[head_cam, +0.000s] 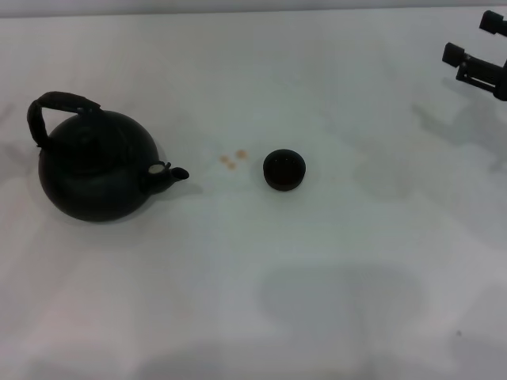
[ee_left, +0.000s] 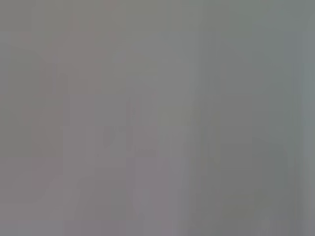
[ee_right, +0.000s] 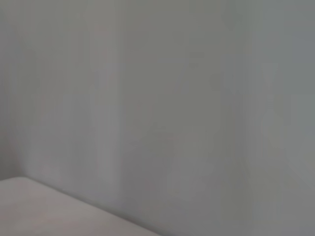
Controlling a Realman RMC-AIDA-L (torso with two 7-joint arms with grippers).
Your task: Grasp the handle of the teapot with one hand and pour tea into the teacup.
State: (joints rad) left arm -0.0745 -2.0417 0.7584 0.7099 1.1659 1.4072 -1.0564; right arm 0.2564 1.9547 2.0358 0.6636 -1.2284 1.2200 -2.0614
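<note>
A white table [head_cam: 333,301] under soft, even light carries faint grey shadows and small orange spots [head_cam: 234,158].

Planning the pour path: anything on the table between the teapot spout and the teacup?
No obstacle. Only a few small orange specks lie on the white table between the teapot spout and the teacup.

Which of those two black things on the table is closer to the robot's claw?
The teacup: small, round, handleless, mid-table. The bigger teapot sits farther from the right gripper.
</note>
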